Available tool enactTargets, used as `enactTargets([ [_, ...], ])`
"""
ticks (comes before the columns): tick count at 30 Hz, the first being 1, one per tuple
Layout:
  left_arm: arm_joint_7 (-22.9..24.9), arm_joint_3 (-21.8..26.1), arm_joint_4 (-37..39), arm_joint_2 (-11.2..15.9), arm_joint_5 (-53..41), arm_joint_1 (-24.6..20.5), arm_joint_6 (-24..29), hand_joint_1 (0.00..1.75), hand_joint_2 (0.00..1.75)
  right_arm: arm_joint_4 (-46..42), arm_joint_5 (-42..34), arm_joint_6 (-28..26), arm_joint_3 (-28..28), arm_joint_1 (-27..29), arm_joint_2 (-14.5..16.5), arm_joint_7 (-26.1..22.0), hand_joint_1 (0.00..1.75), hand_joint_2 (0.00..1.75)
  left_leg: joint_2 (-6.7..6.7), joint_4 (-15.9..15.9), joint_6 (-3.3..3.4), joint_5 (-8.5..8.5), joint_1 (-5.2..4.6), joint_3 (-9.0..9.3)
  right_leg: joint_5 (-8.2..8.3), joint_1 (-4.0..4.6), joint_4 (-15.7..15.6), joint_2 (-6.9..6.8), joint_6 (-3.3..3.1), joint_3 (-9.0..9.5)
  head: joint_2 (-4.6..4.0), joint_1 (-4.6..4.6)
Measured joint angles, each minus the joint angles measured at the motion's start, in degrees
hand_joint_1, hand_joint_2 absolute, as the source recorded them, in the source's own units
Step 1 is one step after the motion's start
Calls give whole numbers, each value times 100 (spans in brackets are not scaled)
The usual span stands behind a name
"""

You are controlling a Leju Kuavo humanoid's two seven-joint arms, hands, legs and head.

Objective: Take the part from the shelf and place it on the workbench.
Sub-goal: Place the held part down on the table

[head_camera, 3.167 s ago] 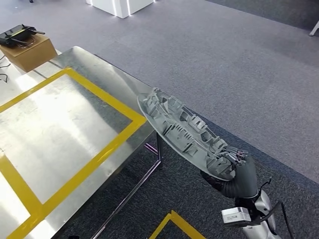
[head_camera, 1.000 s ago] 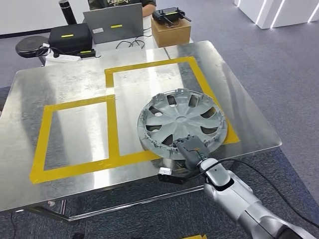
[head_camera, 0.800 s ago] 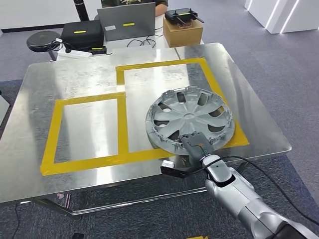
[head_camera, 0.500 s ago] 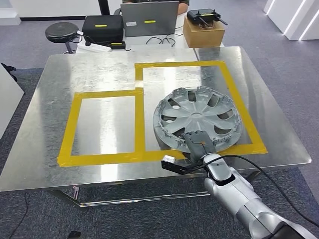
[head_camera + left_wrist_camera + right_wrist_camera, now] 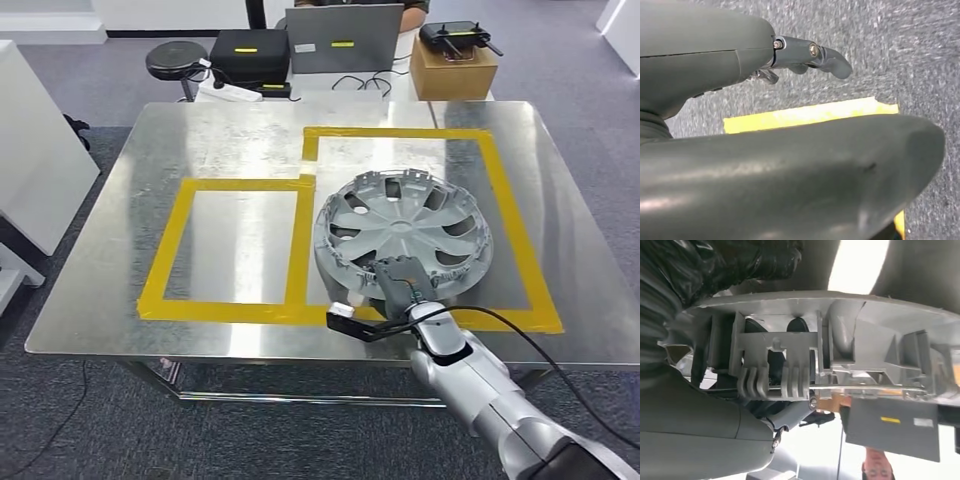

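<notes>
1. Over the near right part of the steel workbench [image 5: 98, 290], the right hand [image 5: 398, 283] is gripping the near rim of the grey hubcap [image 5: 404, 235], face down, inside the right-hand yellow tape rectangle [image 5: 521, 250].
2. Whether the hubcap is resting fully on the metal or being held just clear of it, I cannot tell; the near edge is looking slightly raised.
3. In the right wrist view the fingers [image 5: 764, 260] are wrapping one face of the rim while the ribbed back, with its clips [image 5: 772, 377], is showing.
4. The left hand [image 5: 791, 150] is hanging over grey carpet, fingers apart and holding nothing.
5. Handling, as I judge it: this is thin moulded plastic, light and fairly stiff, but broad, so a one-edge grip is letting the far side droop and lever against the fingers.
6. The painted face is probably slick; the ribbed back and rim lip are giving the better purchase.
7. The retaining clips look breakable, so setting it down flat and gently is the safer call.
8. Behind the bench, a laptop [image 5: 343, 38] and a cardboard box [image 5: 453, 68] are sitting well clear.
</notes>
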Motion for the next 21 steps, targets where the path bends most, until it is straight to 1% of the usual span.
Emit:
enactTargets([
  [1, 0, 0, 0, -4, 0, 0, -1, 0, 0, 14, 1, 0, -11, 2, 1, 4, 175, 175, 57, 392, -18, -156, 9, -191, -5, 7, 2, -70, -9, -3, 0, -5],
  [2, 0, 1, 0, -8, 0, 5, -1, 0, 0, 27, 1, 0, -22, 3, 1, 7, 175, 175, 83, 659, -32, -229, 18, -320, -11, 11, 3, -137, -12, -4, 0, -4],
  [3, 0, 1, 0, -9, 0, 13, -1, 0, 0, 37, 1, 0, -31, 3, 2, 9, 175, 175, 98, 719, -41, -193, 23, -346, -16, 13, 6, -197, -10, -4, 0, -5],
  [4, 0, 2, 0, -7, 0, 21, -1, 0, 0, 43, 2, 0, -39, 1, 3, 10, 175, 175, 121, 540, -44, -55, 26, -254, -22, 13, 9, -249, -4, 0, 0, -5],
  [5, 0, 1, 0, -4, 0, 25, 0, 0, 0, 46, 2, 0, -43, -2, 4, 10, 175, 175, 181, 165, -36, 146, 25, -58, -32, 13, 16, -297, 7, 9, 0, -6],
  [6, 0, 1, 0, -2, 0, 22, 0, 0, 0, 49, 2, 0, -50, -6, 6, 11, 175, 175, 311, -269, -22, 300, 9, 162, -47, 24, 28, -340, 27, 18, 0, -6],
  [7, 0, 0, 0, -1, 0, 14, 0, 0, 0, 52, -1, 2, -60, -10, 8, 14, 175, 175, 408, -624, 8, 408, -6, 341, -65, 40, 41, -377, 55, 25, 0, -6],
  [8, 0, -1, 0, 0, 0, 5, 0, 0, 0, 57, -7, 9, -70, -15, 9, 18, 175, 175, 476, -850, 38, 453, -24, 450, -80, 55, 52, -414, 85, 30, 0, -2],
  [9, 0, 0, 0, -1, 0, -1, -1, 0, 0, 61, -15, 19, -79, -18, 12, 22, 175, 175, 492, -933, 68, 444, -44, 480, -92, 68, 56, -454, 115, 35, 0, 2],
  [10, 0, 0, 0, -1, 0, -2, -1, 0, 0, 65, -25, 30, -85, -24, 17, 27, 175, 175, 422, -938, 102, 454, -50, 473, -98, 68, 52, -498, 145, 44, 0, 6],
  [11, 0, 0, 0, -2, 0, 2, -1, 0, 0, 67, -33, 39, -90, -30, 25, 31, 175, 175, 366, -950, 134, 467, -46, 476, -114, 57, 53, -513, 179, 38, 0, 9],
  [12, 0, 1, 0, -5, 0, 7, -1, 0, 0, 68, -39, 46, -97, -39, 32, 33, 175, 175, 315, -964, 168, 481, -36, 485, -164, 44, 102, -451, 214, 16, 0, 15],
  [13, 0, 1, -1, -5, 0, 7, -1, 0, 0, 69, -43, 54, -107, -49, 37, 35, 175, 175, 266, -978, 203, 494, -24, 494, -269, 32, 259, -341, 243, -59, 0, 26],
  [14, 0, 1, -1, -5, 0, 3, -1, 0, 0, 73, -46, 63, -116, -56, 39, 37, 175, 175, 219, -989, 231, 502, -12, 501, -427, 20, 545, -205, 265, -200, 0, 39],
  [15, 0, 1, -2, -3, 0, -4, -1, 0, 0, 79, -49, 72, -124, -55, 39, 38, 175, 175, 169, -987, 247, 501, -13, 498, -613, 14, 939, -85, 275, -385, 0, 51],
  [16, 0, 1, -2, 0, 0, -9, -1, 0, 0, 90, -55, 81, -127, -45, 39, 41, 175, 175, 110, -986, 259, 499, -16, 495, -779, 11, 1366, -29, 279, -600, 0, 56],
  [17, 0, 1, -2, 1, 0, -10, -1, 0, 0, 103, -69, 96, -128, -33, 39, 49, 175, 175, 47, -984, 263, 497, -20, 495, -861, 10, 1683, -9, 281, -776, 0, 57],
  [18, 0, 1, -1, 0, 0, -6, -2, 0, 0, 114, -96, 117, -134, -31, 39, 64, 136, 175, -13, -981, 264, 495, -22, 499, -832, 10, 1805, -1, 278, -867, 0, 59],
  [19, 0, 1, -1, -1, 0, -1, -3, 0, 0, 128, -133, 162, -148, -45, 39, 91, 92, 175, -68, -977, 261, 490, -22, 508, -685, 9, 1683, 4, 268, -842, 0, 59],
  [20, 0, 2, -1, -4, 0, 2, -5, 0, 0, 145, -178, 231, -174, -80, 39, 128, 48, 175, -114, -972, 253, 482, -21, 520, -455, 7, 1341, 16, 256, -708, 0, 61],
  [21, 0, 2, -1, -8, 0, 3, -7, 0, 0, 174, -222, 305, -207, -131, 39, 176, 5, 131, -150, -965, 238, 469, -20, 529, -244, 2, 907, 58, 242, -522, 0, 62],
])
